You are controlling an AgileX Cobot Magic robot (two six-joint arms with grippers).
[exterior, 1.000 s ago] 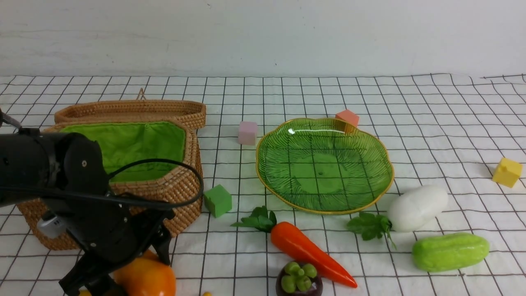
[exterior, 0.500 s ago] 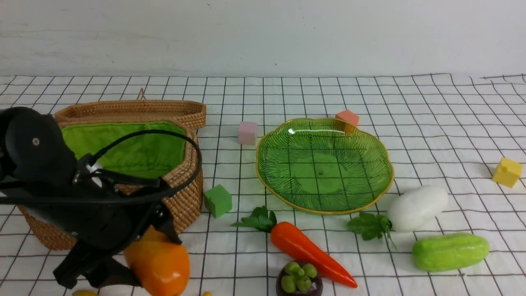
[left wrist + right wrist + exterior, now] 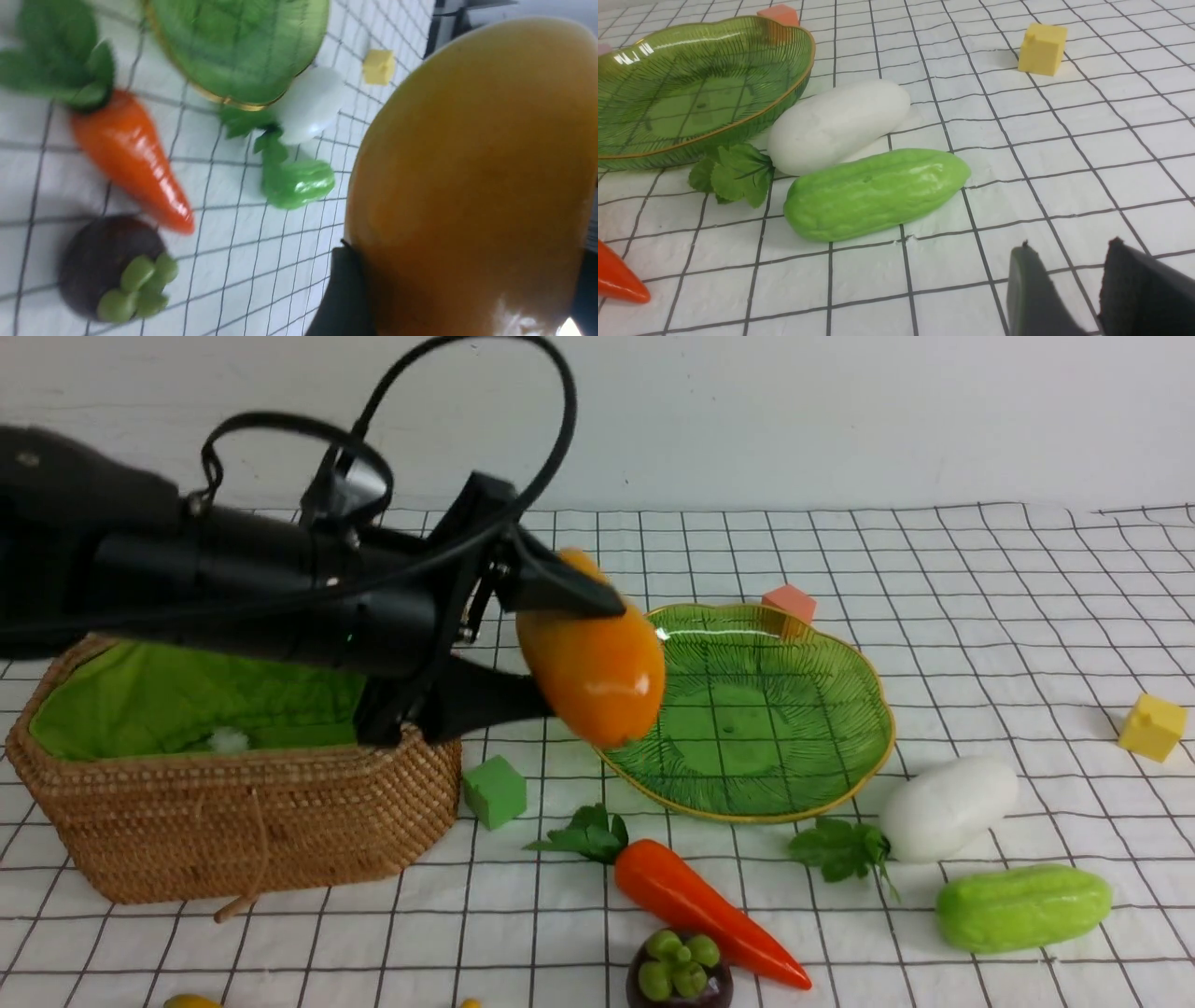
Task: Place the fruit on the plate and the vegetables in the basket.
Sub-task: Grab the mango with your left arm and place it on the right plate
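Pinching mango (image 3: 597,672) by plate (image 3: 747,709): left hand (image 3: 581,651); right hand (image 3: 1069,254) slightly spread, near cucumber (image 3: 873,193).

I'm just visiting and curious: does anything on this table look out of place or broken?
Nothing looks broken or spilled. The only strays are foam cubes among the toy food: a green cube beside the basket, a pink cube left of the plate, an orange cube behind the plate, a yellow cube far right.
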